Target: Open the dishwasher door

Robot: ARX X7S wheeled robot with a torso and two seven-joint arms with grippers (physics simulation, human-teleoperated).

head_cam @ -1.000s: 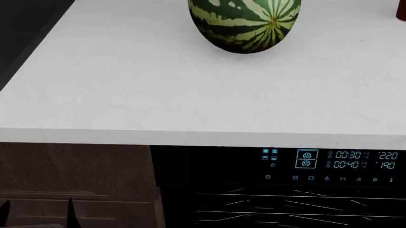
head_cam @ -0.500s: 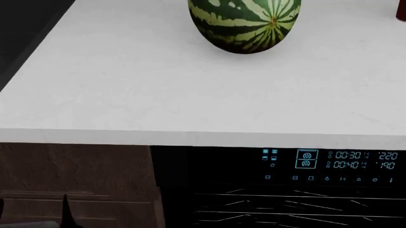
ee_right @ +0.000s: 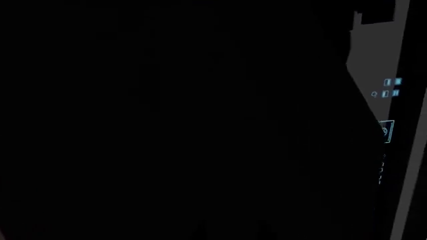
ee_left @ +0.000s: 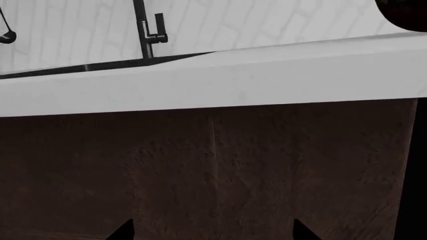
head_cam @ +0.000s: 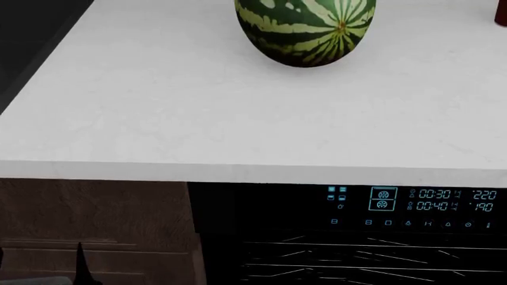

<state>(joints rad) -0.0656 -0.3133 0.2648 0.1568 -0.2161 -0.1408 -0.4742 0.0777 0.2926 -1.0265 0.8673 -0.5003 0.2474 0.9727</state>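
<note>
Below the bench point(head_cam: 158, 119), lower right, the dishwasher door point(head_cam: 357, 255) looks glossy, stiff and heavy, its handle unseen; left tool point(ee_left: 210, 235) hangs open, empty.

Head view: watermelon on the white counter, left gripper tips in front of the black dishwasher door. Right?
Not quite. The watermelon does sit on the white counter, but the left gripper faces the brown cabinet door, as the left wrist view shows, not the dishwasher door.

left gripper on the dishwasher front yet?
No: the left wrist view shows the left gripper facing the brown cabinet door, its fingertips spread.
</note>
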